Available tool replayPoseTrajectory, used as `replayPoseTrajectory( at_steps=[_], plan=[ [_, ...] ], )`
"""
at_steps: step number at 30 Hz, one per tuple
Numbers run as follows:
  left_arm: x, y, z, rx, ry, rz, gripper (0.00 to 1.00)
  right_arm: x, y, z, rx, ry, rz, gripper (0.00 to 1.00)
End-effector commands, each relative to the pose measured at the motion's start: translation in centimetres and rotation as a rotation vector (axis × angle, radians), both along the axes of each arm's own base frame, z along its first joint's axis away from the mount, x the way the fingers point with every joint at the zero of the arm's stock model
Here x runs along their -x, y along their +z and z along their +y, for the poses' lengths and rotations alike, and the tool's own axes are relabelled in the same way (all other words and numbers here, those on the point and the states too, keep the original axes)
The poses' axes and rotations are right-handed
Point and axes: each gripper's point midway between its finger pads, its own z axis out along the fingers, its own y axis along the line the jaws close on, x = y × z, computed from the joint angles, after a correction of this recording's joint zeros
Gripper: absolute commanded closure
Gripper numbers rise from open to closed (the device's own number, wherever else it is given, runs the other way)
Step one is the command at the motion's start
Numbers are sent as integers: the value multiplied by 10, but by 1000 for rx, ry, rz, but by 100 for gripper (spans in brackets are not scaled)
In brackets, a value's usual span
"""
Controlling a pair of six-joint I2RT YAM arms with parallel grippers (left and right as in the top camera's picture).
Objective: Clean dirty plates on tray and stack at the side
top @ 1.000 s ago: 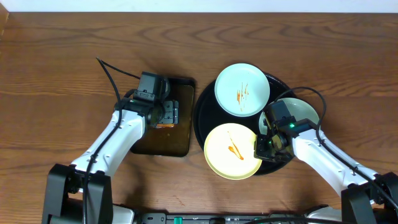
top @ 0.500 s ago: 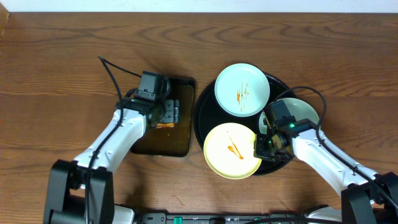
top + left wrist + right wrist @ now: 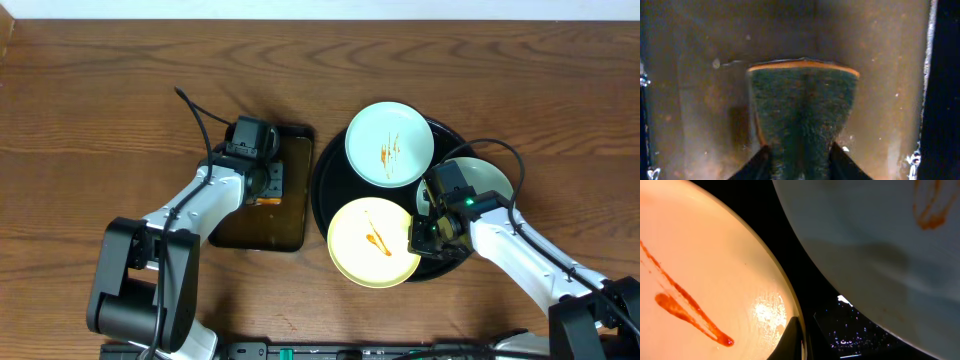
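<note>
Sponge [image 3: 802, 115] first: my left gripper [image 3: 801, 162] is clamped narrow on its green scouring face, orange backing edge pointing away. It hangs low over the small dark rectangular tray [image 3: 290, 225] left of the worktop's centre, whose floor looks wet and brownish in the left wrist view. Over to the right, the big black tray [image 3: 328, 182] sits right of centre toward the near edge, and all three plates are on it, none stacked at the side yet. On the tray's far side the mint plate [image 3: 390, 143] carries orange streaks. On the near side the yellow plate [image 3: 373, 243] has a red-brown smear and seems to overhang the tray's near rim. Toward the right edge, the third plate [image 3: 490, 177] is half hidden under my right arm. The right gripper [image 3: 422, 238] is down at the yellow plate's right-hand rim, but the right wrist view shows only one fingertip [image 3: 795, 340] against that rim, so though it is shut I can't tell whether it has the plate at all. Risks as I judge them: that overhanging yellow plate could tip or skate off the glossy tray if it gets pushed sideways. A thin edge pinch may slip once scrubbing force comes on. A dripping sponge could trail dirty water across the wood, and the two arms could crowd each other over the tray.
</note>
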Motion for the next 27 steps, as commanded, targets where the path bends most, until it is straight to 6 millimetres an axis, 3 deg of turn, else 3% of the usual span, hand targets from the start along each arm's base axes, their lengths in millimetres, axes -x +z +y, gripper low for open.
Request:
replayPoseTrajectory(
  at_steps=[1,2,15,27],
  plan=[
    [-4,5,1,-10,1,-22,88,-4,0,-3,27,-2,-14,99],
    [-5,6,2,-17,4,-28,92,-4,0,-3,27,-2,-14,99],
    [-9,47,2,7,18,-125,92,-4,0,-3,27,-2,-14,99],
    [-10,51,-1,27,11,-136,92,-4,0,-3,27,-2,-14,99]
  ],
)
